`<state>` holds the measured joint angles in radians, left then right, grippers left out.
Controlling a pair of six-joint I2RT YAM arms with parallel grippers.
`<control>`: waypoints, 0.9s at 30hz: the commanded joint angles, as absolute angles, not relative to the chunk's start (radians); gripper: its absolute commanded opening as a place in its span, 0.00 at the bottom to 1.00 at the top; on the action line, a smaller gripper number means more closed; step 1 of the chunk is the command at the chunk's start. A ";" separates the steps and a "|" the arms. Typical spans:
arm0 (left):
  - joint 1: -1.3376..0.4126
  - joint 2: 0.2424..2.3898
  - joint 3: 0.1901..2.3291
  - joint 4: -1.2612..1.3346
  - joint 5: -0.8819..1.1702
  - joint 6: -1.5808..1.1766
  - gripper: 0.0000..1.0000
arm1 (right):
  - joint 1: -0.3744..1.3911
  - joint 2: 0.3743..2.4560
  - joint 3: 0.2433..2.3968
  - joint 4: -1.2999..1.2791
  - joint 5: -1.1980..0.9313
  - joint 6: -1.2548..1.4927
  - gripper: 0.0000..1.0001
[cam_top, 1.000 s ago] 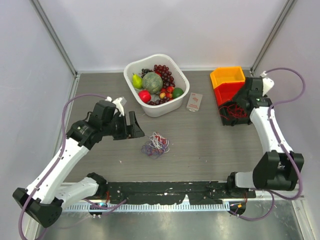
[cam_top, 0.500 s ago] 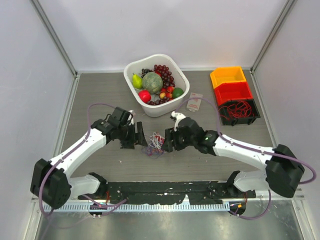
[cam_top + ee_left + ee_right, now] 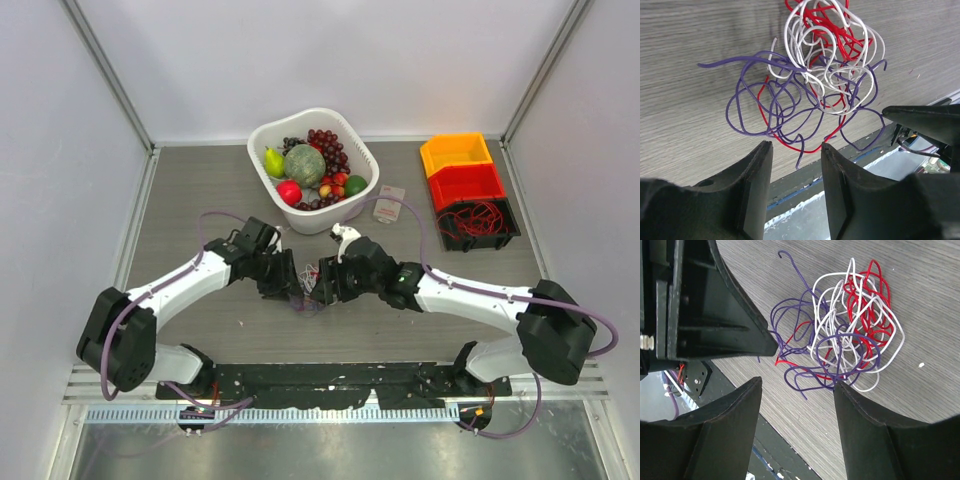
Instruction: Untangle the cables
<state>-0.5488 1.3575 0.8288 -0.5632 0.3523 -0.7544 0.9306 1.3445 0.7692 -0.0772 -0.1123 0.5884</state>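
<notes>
The cables [image 3: 815, 80] lie as one loose bunch of red, white and purple wires on the grey table, also seen from the other side [image 3: 840, 337]. From above the cables [image 3: 309, 280] are mostly covered by both grippers. My left gripper [image 3: 796, 146] sits at the bunch's left edge, open, with a purple wire end lying just past its tips and nothing clamped. My right gripper [image 3: 797, 382] faces it from the right, partly open, its far fingertip [image 3: 840, 387] at a purple loop. The two grippers [image 3: 293, 287] [image 3: 322, 285] nearly meet over the bunch.
A white basket [image 3: 258, 135] full of fruit stands behind the bunch. At the back right are orange [image 3: 455, 153], red [image 3: 465, 183] and black [image 3: 478, 222] bins, the black one holding red wire. A small packet [image 3: 389, 203] lies between them. The black front rail [image 3: 340, 378] is close.
The right arm has swung from the bins at the back right to the bunch. The left gripper has moved right onto the bunch's edge and its jaws have narrowed.
</notes>
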 commanded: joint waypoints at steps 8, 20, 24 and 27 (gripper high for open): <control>-0.569 1.339 0.897 -0.633 0.325 -0.690 0.00 | 0.959 1.433 0.865 -0.106 -0.003 0.604 0.65; -0.569 0.839 1.564 -0.890 0.040 -0.615 0.00 | 0.959 1.635 0.937 -0.182 0.178 0.660 0.44; -0.569 0.883 1.863 -0.821 0.043 -0.563 0.00 | 0.960 1.643 0.936 -0.216 0.230 0.664 0.41; -0.571 0.902 1.982 -0.711 0.046 -0.552 0.00 | 0.959 1.635 0.928 -0.225 0.250 0.657 0.41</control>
<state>-0.5686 0.8398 1.8919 -0.7921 0.0769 -0.6060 0.9546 1.6558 0.9051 -0.2100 0.1730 0.6472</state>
